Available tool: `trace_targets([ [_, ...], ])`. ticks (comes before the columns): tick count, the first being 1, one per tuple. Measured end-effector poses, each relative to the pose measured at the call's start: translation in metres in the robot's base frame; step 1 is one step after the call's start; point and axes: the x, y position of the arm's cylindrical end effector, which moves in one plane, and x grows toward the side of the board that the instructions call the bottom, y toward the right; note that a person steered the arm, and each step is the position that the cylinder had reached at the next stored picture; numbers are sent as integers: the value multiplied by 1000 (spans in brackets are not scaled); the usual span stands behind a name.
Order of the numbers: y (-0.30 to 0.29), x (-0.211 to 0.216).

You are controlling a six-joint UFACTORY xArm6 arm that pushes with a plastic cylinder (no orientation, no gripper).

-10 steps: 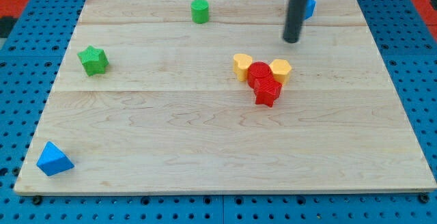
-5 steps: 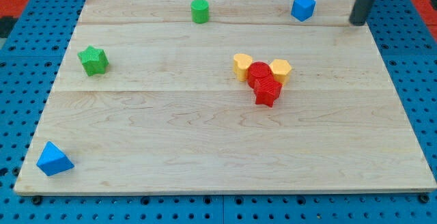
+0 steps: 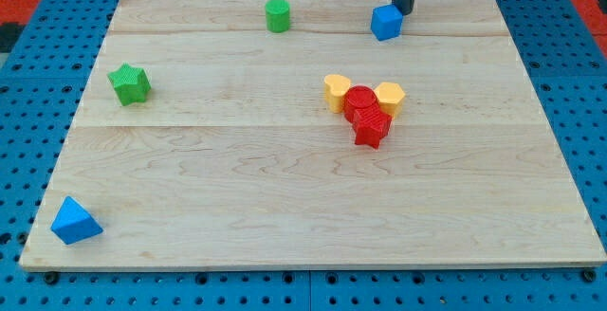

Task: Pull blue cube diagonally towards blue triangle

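The blue cube (image 3: 385, 22) sits near the view's top, right of centre, on the wooden board (image 3: 237, 178). My tip (image 3: 405, 10) is at the cube's upper right corner, touching or almost touching it. The blue triangle (image 3: 74, 222) lies at the board's bottom left corner, far from the cube.
A green cylinder (image 3: 277, 14) stands at the top, left of the cube. A green star (image 3: 129, 83) is at the left. Two yellow blocks (image 3: 336, 91) (image 3: 390, 96) and two red blocks (image 3: 360, 102) (image 3: 373, 128) cluster below the cube, at mid board.
My tip swung from left of the cube out to the far right, then came back behind it. The blue cube has slid down and to the left.
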Motion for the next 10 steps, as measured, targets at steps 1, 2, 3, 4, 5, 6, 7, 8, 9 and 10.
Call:
trace_targets([
  [1,0,0],
  [2,-5,9],
  [3,-7,21],
  [4,-8,45],
  [5,-12,81],
  [6,-52,86],
  [7,-30,55],
  [8,29,48],
  [9,64,2],
  [10,-11,-1],
])
